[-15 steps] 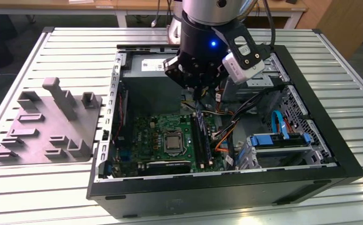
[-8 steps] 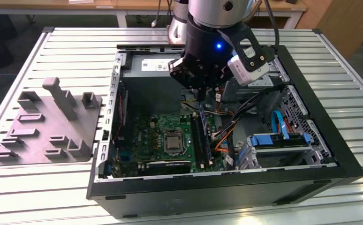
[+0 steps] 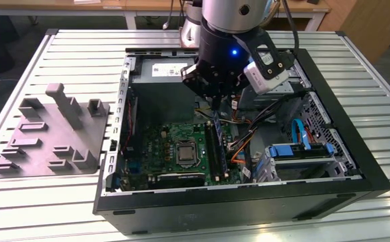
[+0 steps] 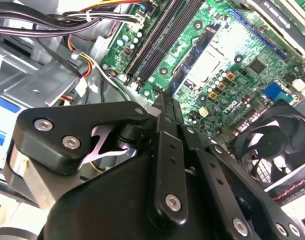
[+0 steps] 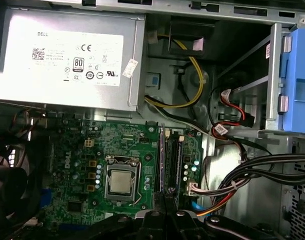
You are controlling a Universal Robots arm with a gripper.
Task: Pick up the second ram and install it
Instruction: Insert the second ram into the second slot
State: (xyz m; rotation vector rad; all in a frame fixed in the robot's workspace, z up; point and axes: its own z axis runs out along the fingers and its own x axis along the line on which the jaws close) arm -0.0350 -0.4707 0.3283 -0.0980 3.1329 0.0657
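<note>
Gripper [image 3: 216, 112] hangs closed over memory slots [image 5: 171, 160], cables [image 5: 257, 167] crowding one side.

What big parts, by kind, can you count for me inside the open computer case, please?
Power supply: 1
Motherboard: 1
Processor: 1
Black fan: 1
Total: 4

Ribbed metal table [image 3: 34, 204], matt black case [image 3: 249, 214], glossy green motherboard [image 5: 82, 145], grey metal box [image 5: 67, 97]
</note>
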